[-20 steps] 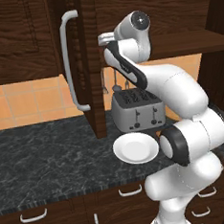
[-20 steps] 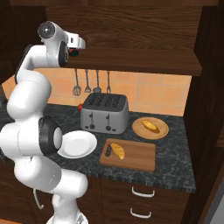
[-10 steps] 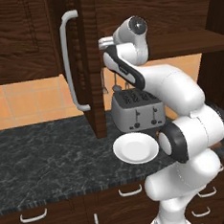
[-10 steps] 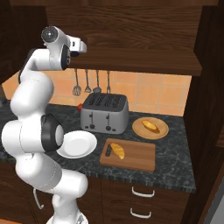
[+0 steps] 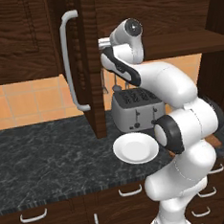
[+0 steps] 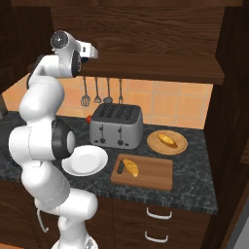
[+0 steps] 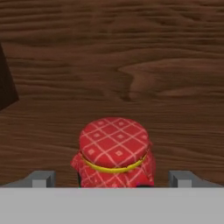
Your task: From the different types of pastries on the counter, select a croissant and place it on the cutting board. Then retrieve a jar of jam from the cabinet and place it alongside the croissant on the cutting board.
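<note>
The jar of jam [image 7: 114,151], with a red checked cloth lid and a yellow band, stands on the wooden cabinet shelf in the hand view. My gripper [image 7: 113,179] is open, one fingertip [image 7: 43,178] on each side of the jar with a gap to it. In the right base view the gripper [image 6: 93,51] reaches into the cabinet [image 5: 91,63] above the toaster, beside its open door. The croissant [image 6: 130,167] lies on the left part of the cutting board [image 6: 153,175], which rests on the counter [image 6: 194,194].
A silver toaster [image 6: 116,125] stands behind the board. A white plate [image 6: 85,161] lies left of the board, close to the arm. A round wooden plate [image 6: 177,147] holds a bun [image 6: 166,140]. The door's grey handle [image 5: 70,60] hangs left of the arm.
The hand has pushed a little further forward into the cabinet. Nothing on the counter has moved.
</note>
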You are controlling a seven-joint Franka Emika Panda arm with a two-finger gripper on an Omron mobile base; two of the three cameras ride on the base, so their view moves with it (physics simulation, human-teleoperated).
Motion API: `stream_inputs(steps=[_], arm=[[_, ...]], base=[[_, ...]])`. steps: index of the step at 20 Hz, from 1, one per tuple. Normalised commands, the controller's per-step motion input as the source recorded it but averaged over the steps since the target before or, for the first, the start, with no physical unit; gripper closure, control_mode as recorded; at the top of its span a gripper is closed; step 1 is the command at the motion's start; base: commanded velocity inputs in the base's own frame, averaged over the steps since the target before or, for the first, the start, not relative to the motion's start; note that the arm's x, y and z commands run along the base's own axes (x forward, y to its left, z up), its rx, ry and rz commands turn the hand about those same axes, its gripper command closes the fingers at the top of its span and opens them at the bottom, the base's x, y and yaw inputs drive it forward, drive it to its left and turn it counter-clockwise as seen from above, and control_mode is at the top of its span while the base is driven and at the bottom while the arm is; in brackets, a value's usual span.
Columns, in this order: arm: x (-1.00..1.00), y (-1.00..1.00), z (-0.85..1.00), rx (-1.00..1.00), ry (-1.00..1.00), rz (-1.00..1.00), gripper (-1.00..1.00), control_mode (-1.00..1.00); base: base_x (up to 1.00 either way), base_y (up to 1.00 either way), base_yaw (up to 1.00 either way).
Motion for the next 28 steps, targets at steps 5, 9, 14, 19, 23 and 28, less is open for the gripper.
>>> stream_inputs(steps=[5, 9, 14, 19, 23, 28], arm=[[0.17, 0.0, 0.0, 0.0, 0.0, 0.0, -1.0, -1.0], [0.06, 0.0, -0.04, 0.0, 0.0, 0.0, -1.0, -1.0], [0.0, 0.05, -0.12, 0.0, 0.0, 0.0, 1.0, -1.0], [0.0, 0.0, 0.0, 0.0, 0.01, 0.0, 1.0, -1.0], [-0.04, -0.01, 0.12, 0.01, 0.0, 0.0, 1.0, -1.0], [-0.28, -0.01, 0.69, 0.01, -0.11, 0.0, 1.0, -1.0]], base=[[0.0, 0.0, 0.0], [0.0, 0.0, 0.0], [0.0, 0.0, 0.0], [0.0, 0.0, 0.0], [0.0, 0.0, 0.0], [0.0, 0.0, 0.0]])
